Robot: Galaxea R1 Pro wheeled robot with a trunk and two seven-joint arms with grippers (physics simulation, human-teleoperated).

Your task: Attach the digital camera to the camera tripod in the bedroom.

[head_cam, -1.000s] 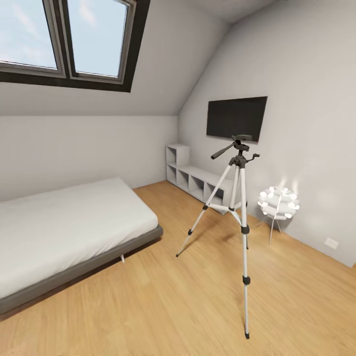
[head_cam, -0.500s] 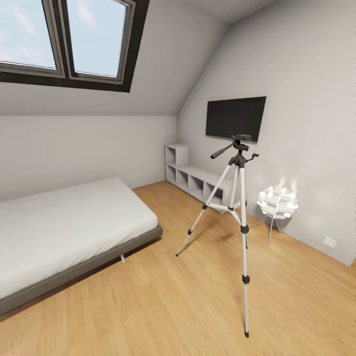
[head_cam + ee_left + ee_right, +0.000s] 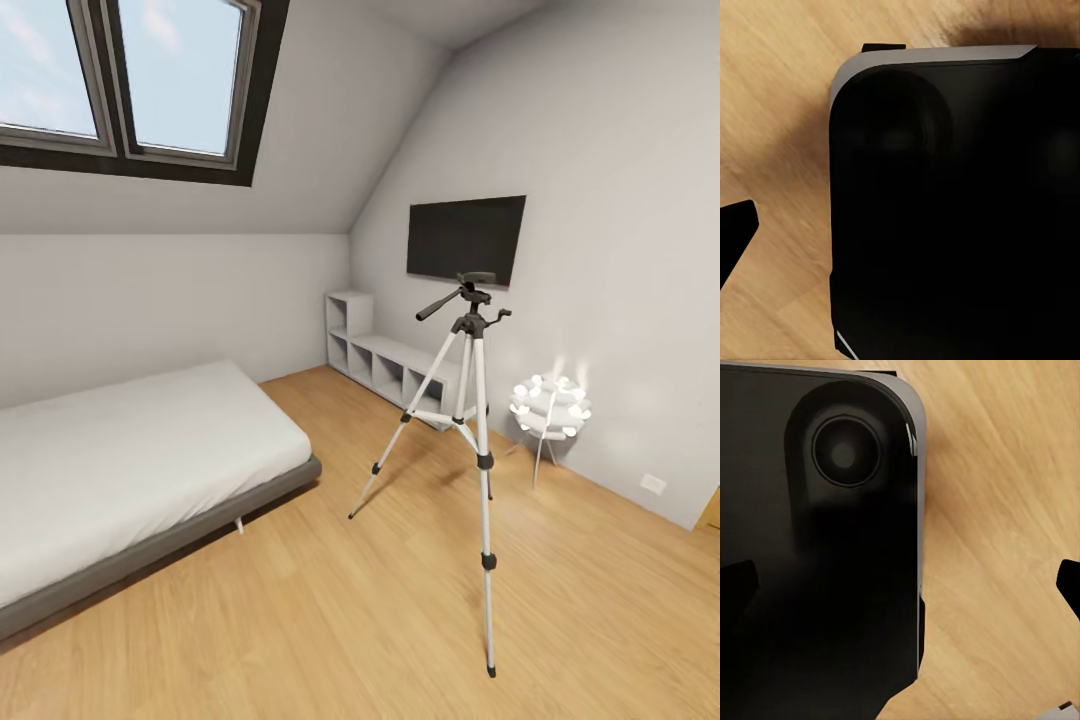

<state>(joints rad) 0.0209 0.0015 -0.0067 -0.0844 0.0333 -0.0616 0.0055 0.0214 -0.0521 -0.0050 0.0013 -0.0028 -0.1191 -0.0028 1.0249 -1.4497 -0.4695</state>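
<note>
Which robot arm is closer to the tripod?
Probably right: the tripod stands slightly right of centre ahead. The left gripper and right gripper both hang by the robot's base, away from it.

Bright daylight from the dark-framed sloped skylight (image 3: 130, 85) fills the sharp, wide-angle head view, the white ball-cluster lamp (image 3: 548, 408) glows against the wall, while the wrist views' wood floor (image 3: 772, 112) looks blurred.

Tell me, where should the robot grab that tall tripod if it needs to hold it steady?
Probably the silver centre column just under the black head of the camera tripod, coming from the near, open-floor side. The three legs splay wide lower down, and the long pan handle sticks out toward the bed, so fingers fit best there.
</note>
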